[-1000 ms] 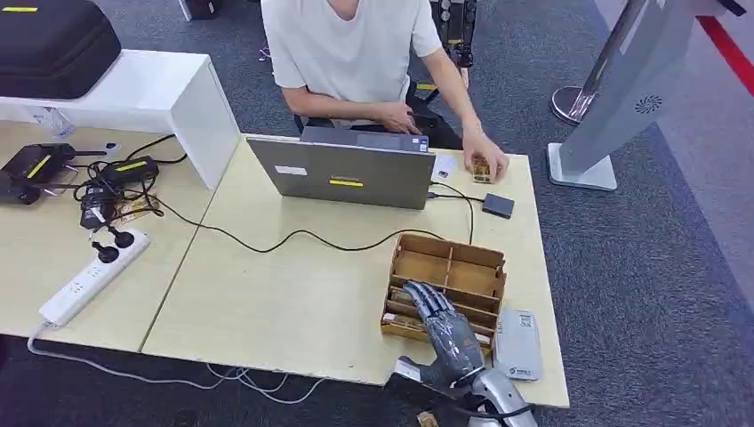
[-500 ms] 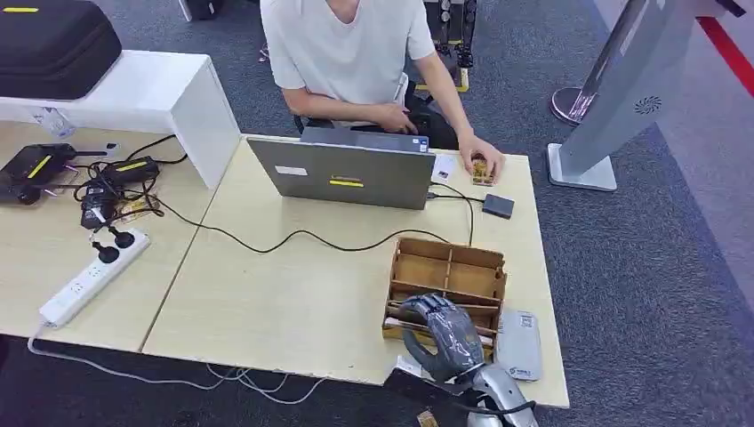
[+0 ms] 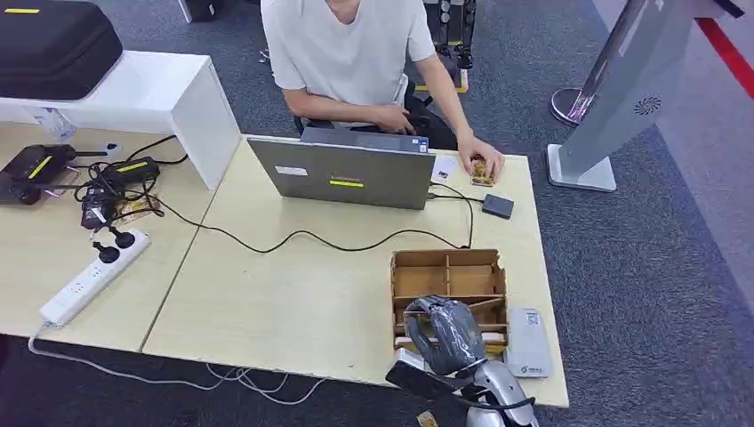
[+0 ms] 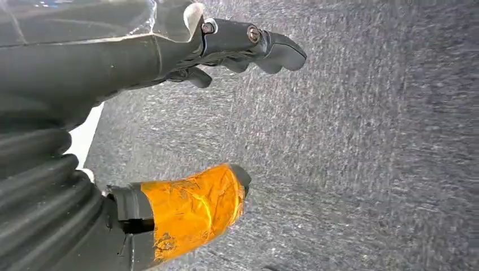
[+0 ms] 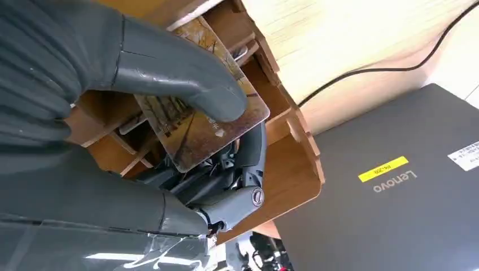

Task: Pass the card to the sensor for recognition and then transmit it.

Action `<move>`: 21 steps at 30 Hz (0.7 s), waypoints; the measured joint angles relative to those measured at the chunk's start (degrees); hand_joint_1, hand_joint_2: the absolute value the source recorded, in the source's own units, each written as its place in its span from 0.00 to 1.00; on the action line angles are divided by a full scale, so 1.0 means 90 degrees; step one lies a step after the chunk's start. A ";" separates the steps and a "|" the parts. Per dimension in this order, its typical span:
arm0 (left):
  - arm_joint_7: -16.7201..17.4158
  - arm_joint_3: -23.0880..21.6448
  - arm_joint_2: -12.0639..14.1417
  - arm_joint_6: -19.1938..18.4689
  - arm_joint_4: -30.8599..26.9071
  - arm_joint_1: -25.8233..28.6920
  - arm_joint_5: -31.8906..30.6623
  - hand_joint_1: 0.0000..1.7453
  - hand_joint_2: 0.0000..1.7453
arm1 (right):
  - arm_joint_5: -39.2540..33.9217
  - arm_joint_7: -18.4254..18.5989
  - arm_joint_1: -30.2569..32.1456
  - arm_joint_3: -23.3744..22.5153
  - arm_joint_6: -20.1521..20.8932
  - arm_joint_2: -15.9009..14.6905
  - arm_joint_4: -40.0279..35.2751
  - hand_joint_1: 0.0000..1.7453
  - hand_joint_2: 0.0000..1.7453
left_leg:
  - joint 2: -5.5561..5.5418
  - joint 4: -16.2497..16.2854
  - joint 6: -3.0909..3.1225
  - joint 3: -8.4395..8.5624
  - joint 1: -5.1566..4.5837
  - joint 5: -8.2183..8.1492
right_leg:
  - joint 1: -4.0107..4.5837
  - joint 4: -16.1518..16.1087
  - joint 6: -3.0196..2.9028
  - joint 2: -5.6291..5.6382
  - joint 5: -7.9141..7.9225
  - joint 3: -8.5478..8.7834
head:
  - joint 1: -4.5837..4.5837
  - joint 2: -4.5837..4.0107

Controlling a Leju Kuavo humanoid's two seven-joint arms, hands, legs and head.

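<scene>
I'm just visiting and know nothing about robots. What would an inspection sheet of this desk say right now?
Surface: pale wooden table, two tops side by side.
Job's things: card pinched by the right robot hand over the wooden compartment box; small dark box, perhaps the sensor.
Clutter: laptop, grey device, black case on a white shelf.
Robot hands: right holds the card; left robot hand hangs over carpet, holding nothing.
Cables: black cable across the table; power strip with plugs.
Surroundings: seated person, grey stand.
</scene>
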 joint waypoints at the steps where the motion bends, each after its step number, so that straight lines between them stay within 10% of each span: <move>1: -0.0012 -0.0002 0.0000 0.0019 0.0000 -0.0002 0.0010 0.00 1.00 | -0.0005 0.0010 -0.0001 -0.0002 0.0010 0.0000 0.0000 1.00 1.00 | 0.0000 0.0000 0.0000 0.0001 0.0000 0.0000 | 0.0000 0.0000 0.0000 0.0000 0.0000 0.0001 | 0.0000 0.0000; 21: -0.0148 -0.0007 0.0061 -0.0158 0.0000 0.0006 -0.0260 0.00 1.00 | -0.0713 0.0704 -0.1641 -0.0786 0.0903 0.0201 -0.0903 1.00 1.00 | 0.0013 0.0001 0.0000 -0.0016 0.0000 0.0019 | 0.0000 0.0005 -0.0016 0.0011 0.0025 -0.0017 | 0.0000 0.0000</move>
